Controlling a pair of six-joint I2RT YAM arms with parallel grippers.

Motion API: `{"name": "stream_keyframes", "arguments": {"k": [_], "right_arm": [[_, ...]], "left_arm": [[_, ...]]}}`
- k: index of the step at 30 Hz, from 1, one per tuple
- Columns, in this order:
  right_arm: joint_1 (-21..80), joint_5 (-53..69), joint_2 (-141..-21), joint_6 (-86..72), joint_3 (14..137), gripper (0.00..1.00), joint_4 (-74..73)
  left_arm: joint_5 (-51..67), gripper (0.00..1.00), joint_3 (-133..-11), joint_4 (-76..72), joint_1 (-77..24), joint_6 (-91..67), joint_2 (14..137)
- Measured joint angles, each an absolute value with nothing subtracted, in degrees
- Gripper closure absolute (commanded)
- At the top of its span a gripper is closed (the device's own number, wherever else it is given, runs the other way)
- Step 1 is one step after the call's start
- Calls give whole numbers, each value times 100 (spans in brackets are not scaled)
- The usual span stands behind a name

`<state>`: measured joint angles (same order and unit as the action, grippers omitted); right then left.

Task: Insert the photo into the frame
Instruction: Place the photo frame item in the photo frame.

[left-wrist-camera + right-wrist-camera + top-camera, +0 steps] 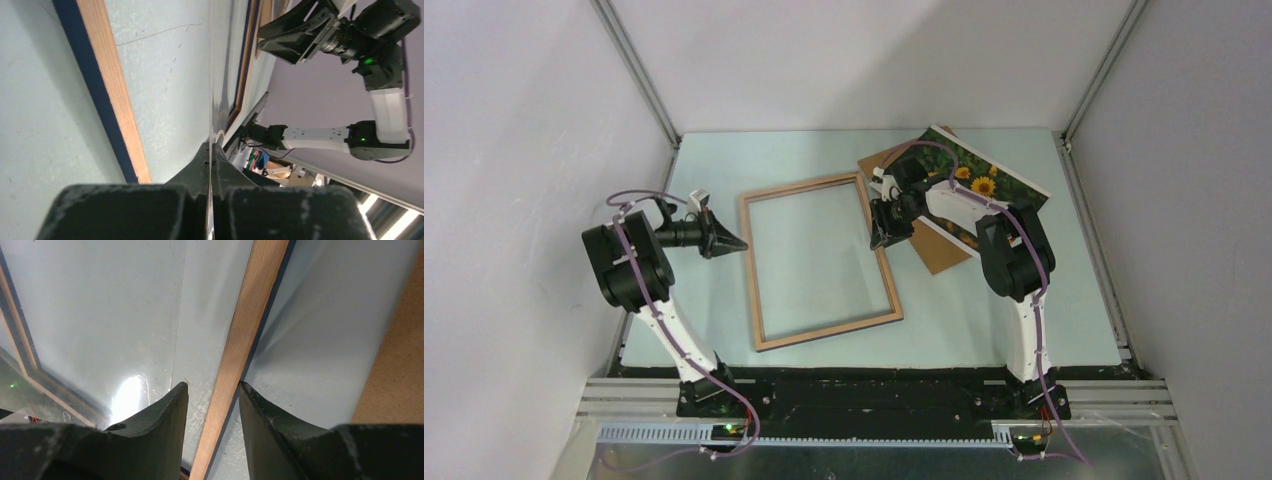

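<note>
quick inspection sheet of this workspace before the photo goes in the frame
surface: pale green table, flat.
job's things: frame lies flat, wood face up, with the table showing through it. The photo lies face up at the far right, partly hidden by the right arm.
clutter: brown backing board under the photo.
grippers: left claw is shut, its tip at the frame's left rail. The right claw is open, one finger on each side of the right rail.
cables: purple cables run along both arms.
surroundings: white walls, metal corner posts.
</note>
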<state>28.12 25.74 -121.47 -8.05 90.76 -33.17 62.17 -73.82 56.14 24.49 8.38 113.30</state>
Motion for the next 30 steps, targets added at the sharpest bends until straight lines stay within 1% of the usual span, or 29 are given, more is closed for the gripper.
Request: {"name": "stream_keyframes", "arguments": {"k": [9,21,30], "right_arm": [[2705,2615,-12147,-790,9076,53,-3319],[2414,3065,-12145,-725,9076,52,-3315],[2434,3374,-12145,-635,9076,52,-3312]], "left_arm": [[6667,100,-7382,5610,2346,740,11340],[7264,100,-7382,5599,1911,687,11716],[7529,100,-7382,5586,1806,642,11824]]}}
